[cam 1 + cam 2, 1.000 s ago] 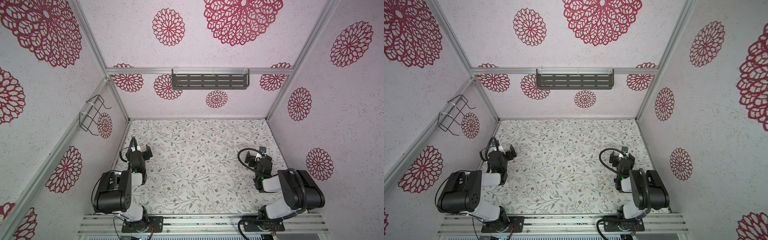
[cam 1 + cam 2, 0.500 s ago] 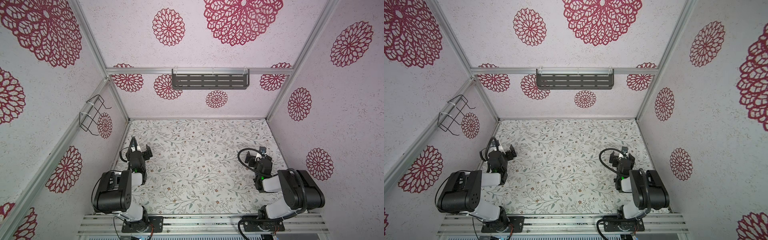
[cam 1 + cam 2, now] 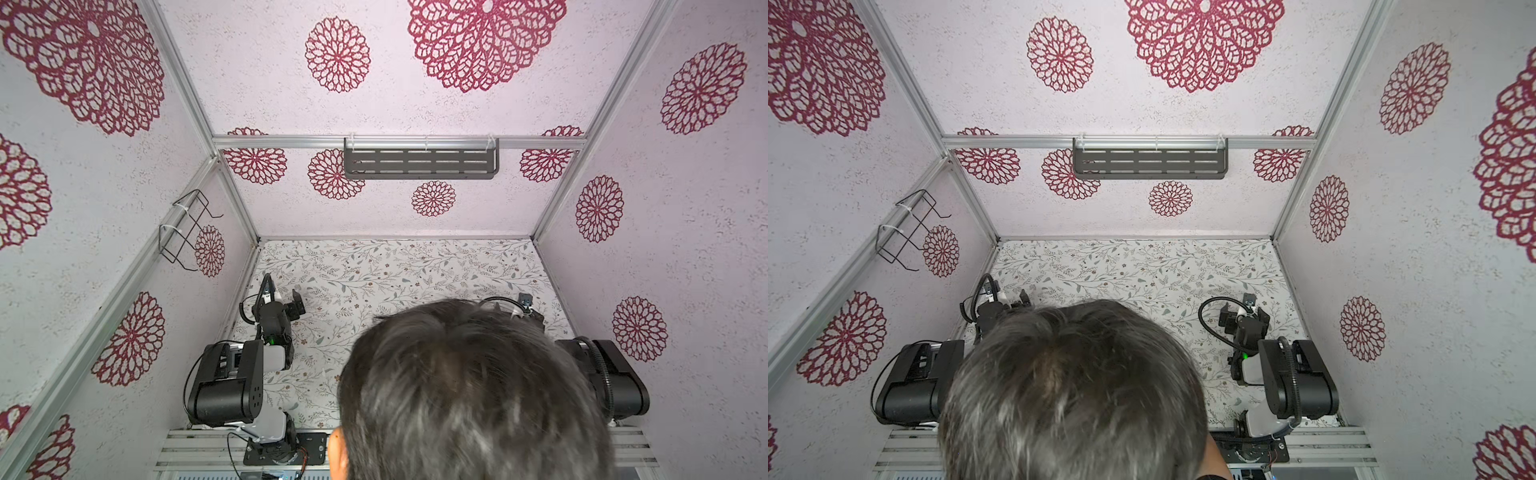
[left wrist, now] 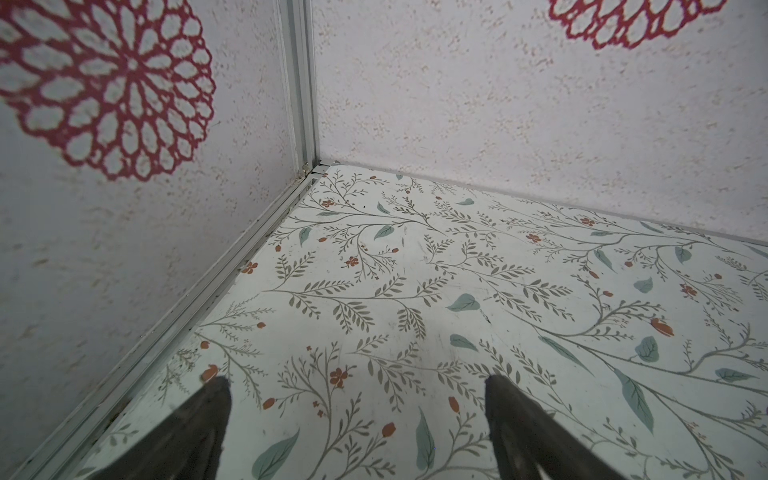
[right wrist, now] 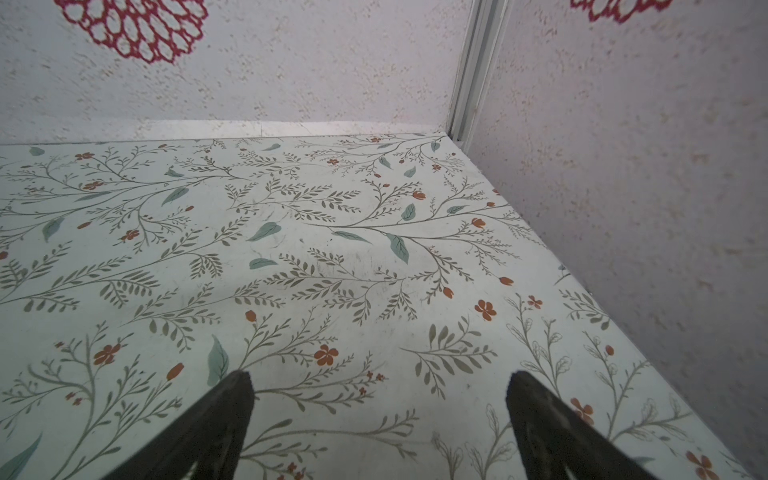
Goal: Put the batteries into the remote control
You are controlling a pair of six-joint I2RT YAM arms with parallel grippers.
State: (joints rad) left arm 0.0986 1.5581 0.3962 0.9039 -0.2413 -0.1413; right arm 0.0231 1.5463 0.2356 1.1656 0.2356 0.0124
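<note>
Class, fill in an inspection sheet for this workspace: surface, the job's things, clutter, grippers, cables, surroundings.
Surface: floral table, bare where it shows; a person's head hides its near part in both top views.
Job's things: nothing seen.
Clutter: nothing seen.
Grippers: left gripper open, nothing between the fingers; right gripper open, nothing between the fingers.
Cables: black cable looped beside the right arm; another at the left wrist.
Surroundings: patterned walls; grey shelf on the back wall; wire rack on the left wall.
</note>
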